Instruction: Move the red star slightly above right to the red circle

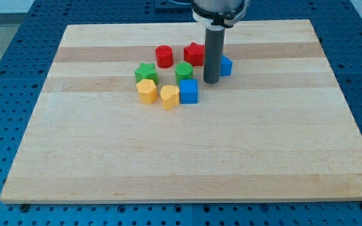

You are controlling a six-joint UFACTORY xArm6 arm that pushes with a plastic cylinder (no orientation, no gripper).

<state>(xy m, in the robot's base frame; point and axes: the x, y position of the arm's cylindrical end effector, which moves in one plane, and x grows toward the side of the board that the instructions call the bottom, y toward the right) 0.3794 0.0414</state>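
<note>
A pale wooden board [187, 157] with lengthwise grain bands fills most of the view, lying on a blue perforated metal table [5, 69]. My arm ends in a straight dark grey rod [213, 53] coming down from the view's top; there are no jaws on it to open or close, only my tip [212, 82], which rests on the board. Just to the view's right of the rod, partly hidden behind it, sits a small blue block [225, 66] whose shape I cannot make out. The blue cube [188, 91] lies below-left of my tip, close by. The red star block [194, 54] lies just to the view's left of the rod, above my tip, and right of the red cylinder block [164, 56], about level with it. The green cylinder-like block [183, 71] sits below the red star, the green star [146, 72] further left. Lowest are the yellow hexagonal block [146, 91] and the yellow heart [169, 96].
</note>
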